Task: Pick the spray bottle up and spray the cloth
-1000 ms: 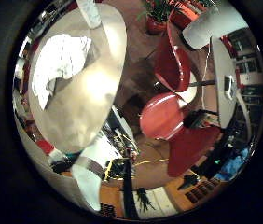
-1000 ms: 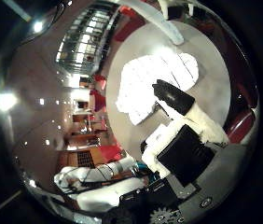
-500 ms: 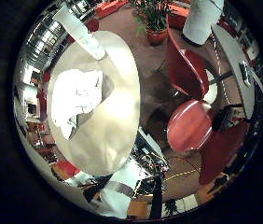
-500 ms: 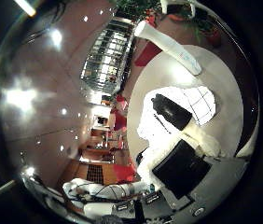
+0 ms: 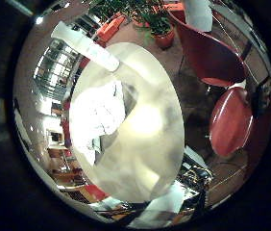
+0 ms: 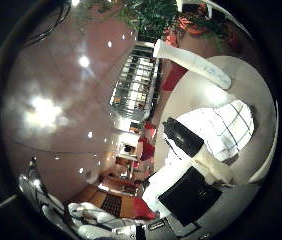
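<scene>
A white spray bottle (image 6: pixel 191 62) stands on the round pale table (image 6: pixel 186 100), near its edge. A crumpled white cloth (image 6: pixel 226 130) lies on the table a little way from the bottle. My right hand (image 6: pixel 189 170) is above the table, its white and black fingers (image 6: pixel 184 136) reaching out over the cloth, relaxed and holding nothing. The bottle is away from the fingers. The little finger side view shows the whole table (image 5: pixel 150 144) from above, with the cloth (image 5: pixel 97 111) near one side and the bottle (image 5: pixel 81 44) at the rim beyond it.
Red chairs (image 5: pixel 230 120) stand beside the table. Potted plants (image 5: pixel 155 19) stand on the floor beyond it. A tall window (image 6: pixel 133 85) and ceiling lights show in the thumb side view.
Both views have swung, so the camera has moved with the hand. The table now fills more of the little finger side view. Bottle and cloth lie where they were on the table.
</scene>
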`<act>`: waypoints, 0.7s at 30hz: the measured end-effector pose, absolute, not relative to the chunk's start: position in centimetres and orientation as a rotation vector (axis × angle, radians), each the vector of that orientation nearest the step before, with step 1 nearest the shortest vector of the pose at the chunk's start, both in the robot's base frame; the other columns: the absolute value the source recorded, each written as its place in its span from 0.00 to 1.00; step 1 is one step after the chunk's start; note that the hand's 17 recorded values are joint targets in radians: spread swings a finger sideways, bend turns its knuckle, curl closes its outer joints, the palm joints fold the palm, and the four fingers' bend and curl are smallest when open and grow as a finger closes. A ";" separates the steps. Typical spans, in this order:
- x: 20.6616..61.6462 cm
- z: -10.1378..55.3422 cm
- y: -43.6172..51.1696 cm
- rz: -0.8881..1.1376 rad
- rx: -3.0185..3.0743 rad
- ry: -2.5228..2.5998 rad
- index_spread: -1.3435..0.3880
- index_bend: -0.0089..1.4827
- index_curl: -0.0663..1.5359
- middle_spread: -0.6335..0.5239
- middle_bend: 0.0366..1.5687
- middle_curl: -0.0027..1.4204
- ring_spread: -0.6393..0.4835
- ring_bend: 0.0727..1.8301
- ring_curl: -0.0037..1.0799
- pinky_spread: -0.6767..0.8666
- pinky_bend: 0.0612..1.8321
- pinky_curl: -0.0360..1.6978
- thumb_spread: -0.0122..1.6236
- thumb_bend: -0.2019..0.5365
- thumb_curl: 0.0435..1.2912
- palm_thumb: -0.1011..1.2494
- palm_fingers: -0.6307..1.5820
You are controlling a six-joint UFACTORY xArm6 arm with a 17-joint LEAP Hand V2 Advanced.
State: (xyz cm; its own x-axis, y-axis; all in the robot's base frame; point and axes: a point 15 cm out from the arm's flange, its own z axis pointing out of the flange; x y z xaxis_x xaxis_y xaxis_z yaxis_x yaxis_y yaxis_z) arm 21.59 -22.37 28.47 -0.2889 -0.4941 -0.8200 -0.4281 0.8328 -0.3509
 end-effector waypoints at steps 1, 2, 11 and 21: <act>21.2 28.4 -22.8 -0.097 -0.657 1.914 0.69 0.12 0.24 0.65 0.17 0.30 0.68 0.29 0.29 0.66 0.20 0.25 0.73 0.25 0.24 0.64 0.37; 20.9 28.3 -23.1 -0.114 -0.630 1.909 0.69 0.12 0.24 0.65 0.17 0.30 0.68 0.29 0.29 0.66 0.20 0.25 0.73 0.25 0.24 0.64 0.37; 19.1 29.3 -26.8 -0.287 -0.433 1.825 0.71 0.11 0.23 0.67 0.18 0.30 0.68 0.30 0.30 0.66 0.21 0.24 0.71 0.24 0.25 0.60 0.36; 16.5 32.2 -32.9 -0.529 -0.211 1.654 0.71 0.12 0.23 0.66 0.20 0.30 0.67 0.31 0.31 0.67 0.20 0.23 0.71 0.25 0.26 0.58 0.36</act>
State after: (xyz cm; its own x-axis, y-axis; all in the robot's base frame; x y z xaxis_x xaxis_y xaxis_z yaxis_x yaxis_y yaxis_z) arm 16.51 -32.87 32.17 -0.1601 -0.4317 -0.8877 0.1635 0.8753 -0.4551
